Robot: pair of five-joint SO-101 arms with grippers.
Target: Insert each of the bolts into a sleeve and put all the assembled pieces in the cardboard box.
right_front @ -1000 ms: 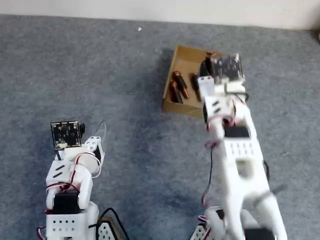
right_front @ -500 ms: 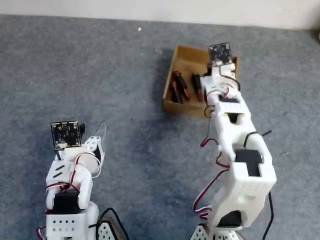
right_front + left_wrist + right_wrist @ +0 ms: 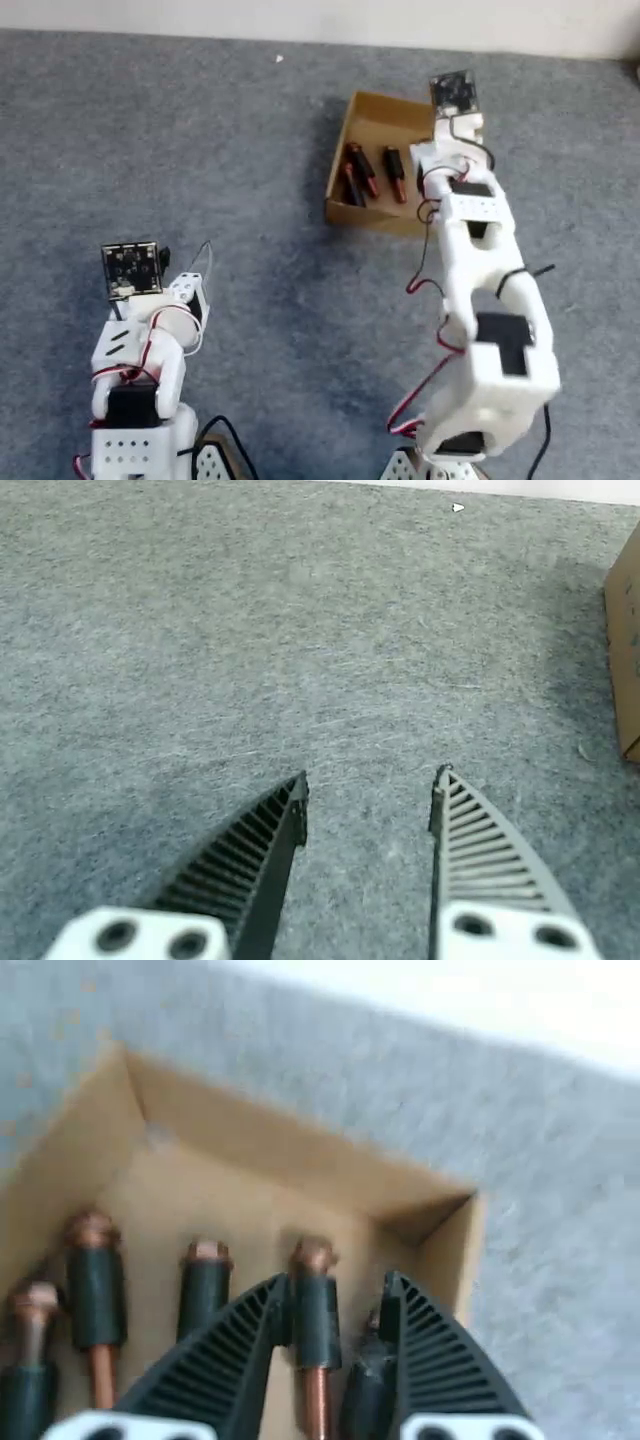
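From high above, looking down on grey carpet-like tabletop [image 3: 250,150]; from both wrists, close and low; shared: shallow brown cardboard box [image 3: 375,125].

White plastic arms [image 3: 480,270], black servos [image 3: 505,332], red and black wires [image 3: 412,397], black ribbed claws [image 3: 370,777]

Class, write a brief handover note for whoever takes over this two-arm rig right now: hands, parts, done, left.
Left hand: open, over the carpet, holding nothing.
Right hand: open, over the cardboard box, straddling one assembled piece.
Done: at least four assembled pieces lie in the box.
Left: lift the right hand clear, then check the count.
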